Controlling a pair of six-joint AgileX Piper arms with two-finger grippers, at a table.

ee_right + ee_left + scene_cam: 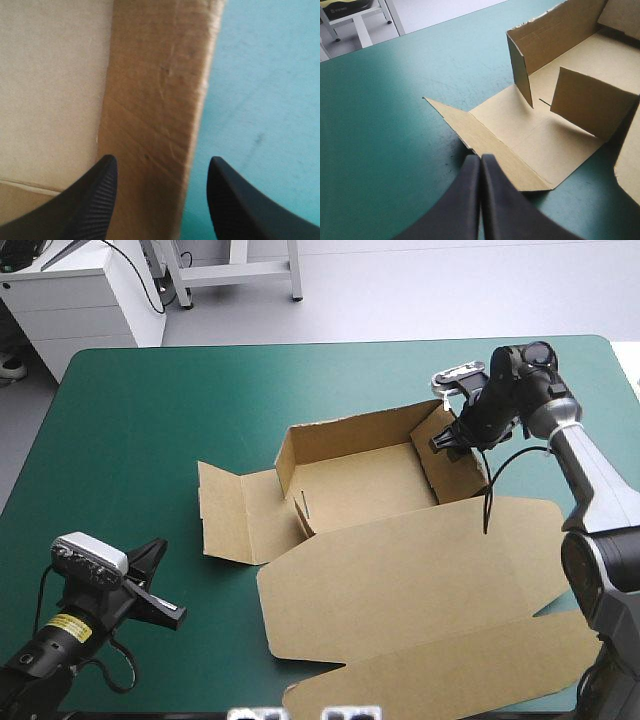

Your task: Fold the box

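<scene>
Teal-green cover (130, 440) carries the box (360, 490), which sits right of centre and is partly raised.

Box: the far wall (350, 435) is upright. The right wall (455, 465) is raised, leaning slightly, and I judge it not tucked. The left flap's outer part is folded up off the cover. A small tab (305, 515) stands at the inner left corner. The lid (420, 580) lies flat toward the near edge.

Right gripper (161, 160): jaws apart, straddling the top edge of the right wall. The board stands between the fingers, nearer the outer one. Whether either pad touches it cannot be told.

Left gripper (481, 159): jaws together in a point. It is raised at the near-left of the table, aimed at the outer edge of the left flap. It is near the flap, and no contact is evident.

Risks, as judged:
- Nothing pins the base. A sideways push from either arm could slide the whole sheet across the cover.
- Closing off-centre on the right wall could crease it away from its score line. If let go untucked, it may fall back outward.
- The flap's raised outer part offers a lip, but the shut left tip may shove the flap along the cover instead of getting under it, and so knock the standing tab or skew the base.
- Lifting the flap fast could drag the far wall out of square.
</scene>
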